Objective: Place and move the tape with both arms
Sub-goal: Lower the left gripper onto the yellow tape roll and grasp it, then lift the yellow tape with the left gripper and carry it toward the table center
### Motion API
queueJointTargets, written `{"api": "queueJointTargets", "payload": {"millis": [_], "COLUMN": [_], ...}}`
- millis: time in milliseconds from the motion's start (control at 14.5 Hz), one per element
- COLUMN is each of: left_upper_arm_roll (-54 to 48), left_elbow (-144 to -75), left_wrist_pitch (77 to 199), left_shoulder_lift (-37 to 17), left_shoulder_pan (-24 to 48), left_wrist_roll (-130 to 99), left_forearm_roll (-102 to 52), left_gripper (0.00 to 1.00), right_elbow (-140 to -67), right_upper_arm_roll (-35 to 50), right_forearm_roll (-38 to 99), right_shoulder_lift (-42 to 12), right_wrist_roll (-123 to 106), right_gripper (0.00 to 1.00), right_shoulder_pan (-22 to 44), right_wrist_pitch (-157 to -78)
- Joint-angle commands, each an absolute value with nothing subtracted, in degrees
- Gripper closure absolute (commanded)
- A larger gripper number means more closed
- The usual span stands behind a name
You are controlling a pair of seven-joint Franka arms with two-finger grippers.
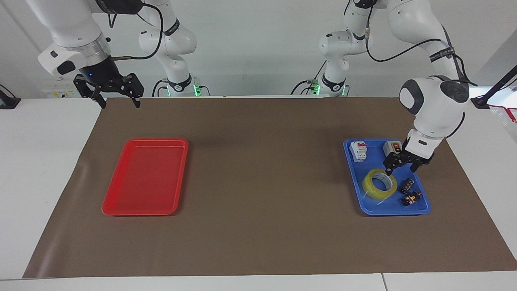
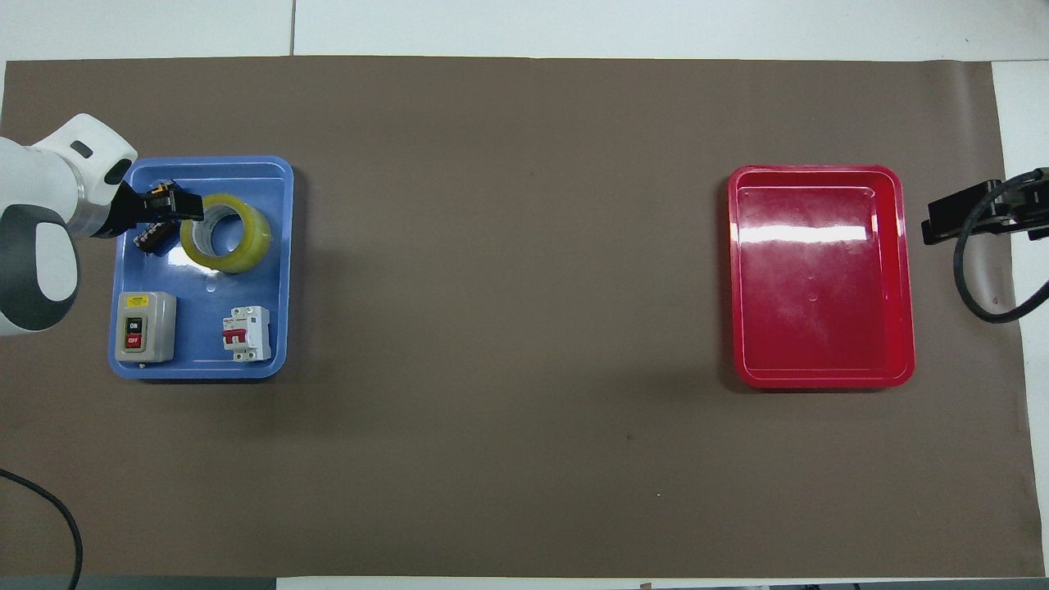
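The tape (image 1: 379, 184) (image 2: 225, 233) lies flat in the blue tray (image 1: 371, 209) (image 2: 279, 270), at the right of the facing view and the left of the overhead view. It sits in the half of the tray farther from the robots, with two small black connectors (image 1: 410, 193) (image 2: 156, 233) beside it toward the left arm's end of the table.

The left gripper (image 1: 401, 166) (image 2: 168, 206) hangs low over the tray, its fingers spread, one fingertip (image 1: 388, 171) right at the tape's rim; whether it touches I cannot tell. Nearer the robots in the same tray stand a grey on/off switch box (image 1: 391, 147) (image 2: 144, 327) and a white circuit breaker (image 1: 358, 151) (image 2: 247, 333), the switch box partly covered by the gripper in the facing view.

Well apart, at the left of the facing view, a red tray (image 1: 145, 177) (image 2: 822, 275) rests on the brown mat (image 1: 262, 182) (image 2: 508, 328). The right gripper (image 1: 117, 101) (image 2: 963, 215) waits in the upper left of the facing view, fingers spread, raised over the mat's corner.
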State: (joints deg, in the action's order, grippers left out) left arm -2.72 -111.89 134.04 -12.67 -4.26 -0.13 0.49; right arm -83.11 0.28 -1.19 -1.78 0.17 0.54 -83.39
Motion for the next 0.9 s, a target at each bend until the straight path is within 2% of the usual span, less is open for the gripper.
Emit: {"api": "queueJointTargets", "payload": {"millis": [0,69,138,345,414,552,621,690,759,828], "left_upper_arm_roll": [-2.81,-2.81,-2.81,-2.81,-2.81,-2.73,-2.72,-2.72,-2.72,-2.72], "left_elbow": [-115.57,-115.75,-116.1,-117.42,-118.2,-119.43,-119.62,-119.62,-119.71,-119.71], "left_wrist_pitch": [138.25,138.43,138.51,138.6,138.78,140.35,141.23,141.5,141.94,142.2], "left_shoulder_lift": [-12.48,-12.92,-13.09,-13.1,-13.1,-13.01,-13.01,-13.18,-13.18,-13.18], "left_shoulder_pan": [-4.48,-4.48,-4.48,-4.4,-4.39,-4.48,-4.57,-4.57,-4.57,-4.57], "left_wrist_roll": [0.35,0.35,0.35,0.26,0.18,0.18,0.26,0.18,0.09,0.0], "left_forearm_roll": [1.58,1.58,1.58,1.58,1.58,1.58,1.5,1.58,1.5,1.49], "left_gripper": [0.1,0.17,0.29,0.89,0.98,0.98,0.95,0.84,0.86,0.99], "right_elbow": [-83.32,-83.32,-83.32,-83.32,-83.32,-83.32,-83.32,-83.32,-83.32,-83.32], "right_upper_arm_roll": [0.44,0.44,0.44,0.44,0.44,0.44,0.44,0.44,0.44,0.44], "right_forearm_roll": [-0.44,-0.35,-0.35,-0.35,-0.44,-0.35,-0.44,-0.44,-0.44,-0.44], "right_shoulder_lift": [-1.67,-1.67,-1.67,-1.67,-1.67,-1.67,-1.67,-1.67,-1.67,-1.67], "right_wrist_roll": [-0.97,-0.97,-0.97,-1.05,-0.97,-0.97,-1.05,-0.97,-0.97,-0.97], "right_gripper": [0.0,0.0,0.0,0.0,0.0,0.0,0.0,0.0,0.0,0.0], "right_shoulder_pan": [0.0,0.0,0.0,0.0,0.0,0.0,0.0,0.0,0.0,0.0], "right_wrist_pitch": [-83.32,-83.32,-83.32,-83.32,-83.32,-83.32,-83.32,-83.32,-83.32,-83.32]}}
